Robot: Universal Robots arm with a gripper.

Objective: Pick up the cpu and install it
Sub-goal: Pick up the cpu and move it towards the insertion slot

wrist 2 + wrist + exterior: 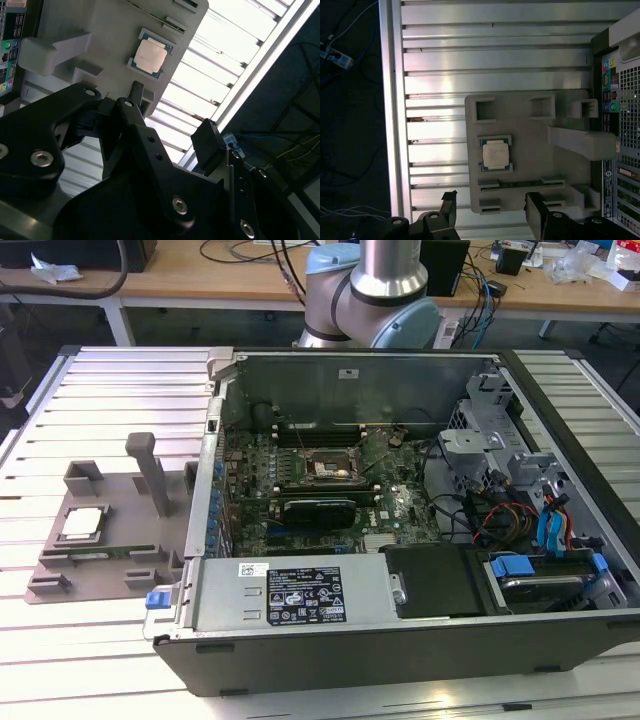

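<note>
Hovering over the grey holder (530, 145) with nothing in its grasp, the claw (491, 200) has its two black fingers (449, 197) spread wide apart, as both wrist views show. The cpu (495, 154) lies flat in a square recess of that holder, silvery top facing up, clear of the claw and untouched; in the second wrist view the cpu (151, 55) sits the same way beyond the dark fingers. In the exterior view the holder (120, 530) rests on the slatted metal table (120, 390) close to the table's edge on the exterior view's left, with the cpu (82, 524) in the holder's outer part, nearer that edge than the holder's upright post (155, 475). Just beside the holder stands an open computer case (400, 630), taking up the table's middle and the exterior view's right. Inside it, the board's dark socket (330, 468) with its metal frame is well apart from the cpu. The robot's arm (385, 290) rises behind the case at the table's far edge.
</note>
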